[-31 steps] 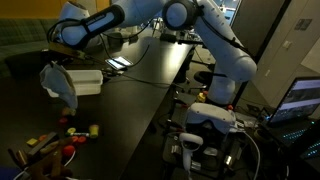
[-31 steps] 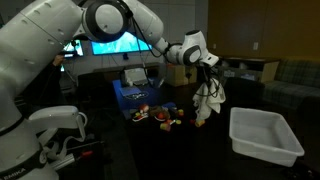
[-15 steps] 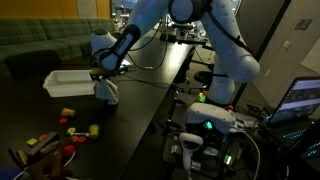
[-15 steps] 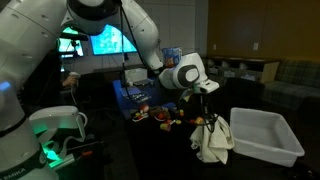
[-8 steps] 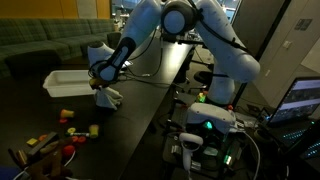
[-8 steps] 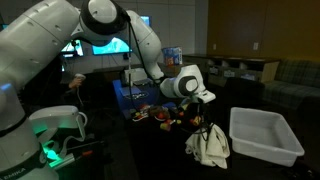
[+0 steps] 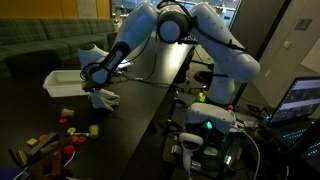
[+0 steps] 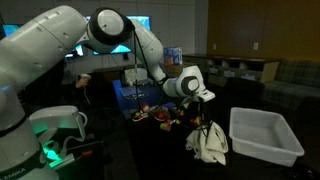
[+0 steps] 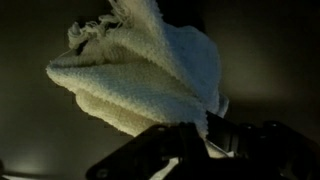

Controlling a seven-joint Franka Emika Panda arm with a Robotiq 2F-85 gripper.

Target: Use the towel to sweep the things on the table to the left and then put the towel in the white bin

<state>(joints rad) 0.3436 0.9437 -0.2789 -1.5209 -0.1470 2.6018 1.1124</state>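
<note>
The towel (image 8: 210, 143) is a cream, bunched cloth. It hangs from my gripper (image 8: 204, 118) with its lower folds on the dark table, just beside the white bin (image 8: 265, 135) and outside it. In an exterior view the towel (image 7: 105, 98) is to the right of the bin (image 7: 66, 83), below my gripper (image 7: 97, 90). In the wrist view the towel (image 9: 140, 70) fills the middle of the frame and its top is pinched between my fingers (image 9: 200, 140). The small things (image 8: 160, 116) lie in a cluster on the table, also seen in an exterior view (image 7: 72, 126).
A basket-like pile of objects (image 7: 40, 152) sits at the table's near corner. Monitors (image 8: 110, 42) and a blue item (image 8: 130, 92) stand at the far end. The table edge runs beside the robot base (image 7: 210, 125).
My gripper came down from high above the table with the towel and moved next to the white bin. In the last half second it sank slightly and the towel settled on the table.
</note>
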